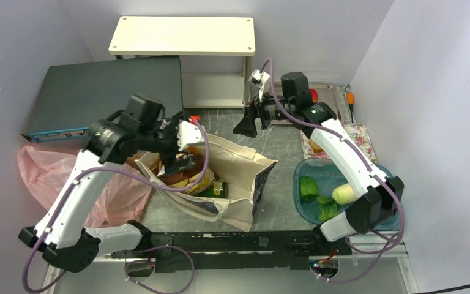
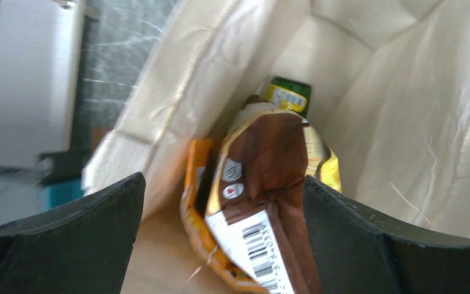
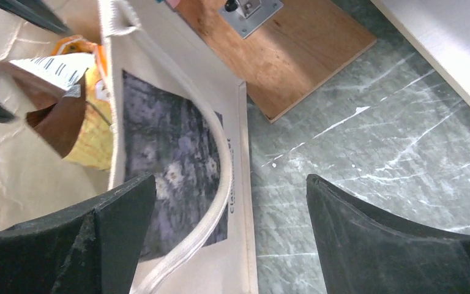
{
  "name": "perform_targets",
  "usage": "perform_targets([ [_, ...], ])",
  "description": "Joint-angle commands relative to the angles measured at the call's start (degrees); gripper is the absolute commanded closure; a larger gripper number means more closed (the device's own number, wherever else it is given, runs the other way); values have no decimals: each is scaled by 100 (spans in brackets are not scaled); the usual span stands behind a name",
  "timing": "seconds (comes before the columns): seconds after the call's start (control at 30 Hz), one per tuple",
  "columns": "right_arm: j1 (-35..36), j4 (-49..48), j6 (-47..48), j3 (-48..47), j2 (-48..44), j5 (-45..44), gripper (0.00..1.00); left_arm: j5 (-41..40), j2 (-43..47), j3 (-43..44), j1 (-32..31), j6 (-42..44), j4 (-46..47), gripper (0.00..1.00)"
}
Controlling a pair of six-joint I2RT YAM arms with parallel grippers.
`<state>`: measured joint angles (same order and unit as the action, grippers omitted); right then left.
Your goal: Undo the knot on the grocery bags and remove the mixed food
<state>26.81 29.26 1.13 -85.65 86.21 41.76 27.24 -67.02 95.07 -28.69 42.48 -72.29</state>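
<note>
The beige canvas tote (image 1: pixel 238 177) stands open in the middle of the table. My left gripper (image 1: pixel 180 160) hangs inside its mouth, open, its fingers on either side of a brown-red chip bag (image 2: pixel 269 184). That bag lies on an orange chip bag (image 2: pixel 199 226), and a green bottle with a yellow label (image 2: pixel 289 95) sits to the right of them, toward the front. My right gripper (image 1: pixel 245 125) is open and empty above the tote's far edge (image 3: pixel 238 202), by its handle loop (image 3: pixel 211 220). The crumpled pink plastic bag (image 1: pixel 49 174) lies at the left; its knot does not show. Leafy greens (image 1: pixel 311 188) and a white radish (image 1: pixel 343 193) lie in a blue basin (image 1: pixel 298 202).
A white shelf (image 1: pixel 183 35) stands at the back, with a dark grey board (image 1: pixel 104 92) to its left. A wooden board (image 3: pixel 294 49) with a metal fitting lies behind the tote. A floral cloth (image 1: pixel 360 136) sits at the right, beyond the basin.
</note>
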Motion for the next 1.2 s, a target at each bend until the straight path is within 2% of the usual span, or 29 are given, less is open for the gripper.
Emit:
perform_targets([
  [0.0, 6, 510, 357, 17, -484, -151, 4, -831, -79, -639, -703, 64, 187, 1],
  [0.17, 7, 705, 495, 182, -860, -187, 2, -1029, 170, -1563, -1126, -177, 920, 1],
  [0.2, 2, 731, 513, 222, -920, -209, 2, -978, 159, -1686, -1177, -240, 942, 6],
  [0.33, 2, 816, 672, 336, -1089, -283, 2, -888, 260, -2160, -1439, -256, 898, 28],
  [0.4, 8, 859, 752, 311, -1114, -283, 2, -897, 263, -2197, -1503, -236, 819, 44],
  [0.53, 6, 914, 850, 195, -1143, -199, 2, -438, 56, -1214, -1498, -240, 201, 87],
  [0.57, 8, 913, 868, 171, -1162, -155, 2, -211, 16, -869, -1482, -207, 38, 97],
  [0.6, 9, 901, 890, 149, -1182, -103, 2, 17, -6, -509, -1474, -152, -103, 100],
  [0.73, 9, 669, 948, 95, -1354, 224, 1, 347, -43, 706, -1449, -49, -348, 100],
  [1.0, 209, 222, 1051, -266, -1623, 736, 0, -192, -906, 3785, -1390, -44, -1064, 100],
  [1.07, 414, 144, 1197, -375, -1704, 817, 0, -337, -844, 3996, -1380, -40, -835, 100],
  [1.17, 991, 187, 1817, -421, -1882, 602, 0, -432, -593, 3801, -1381, -58, -348, 100],
])
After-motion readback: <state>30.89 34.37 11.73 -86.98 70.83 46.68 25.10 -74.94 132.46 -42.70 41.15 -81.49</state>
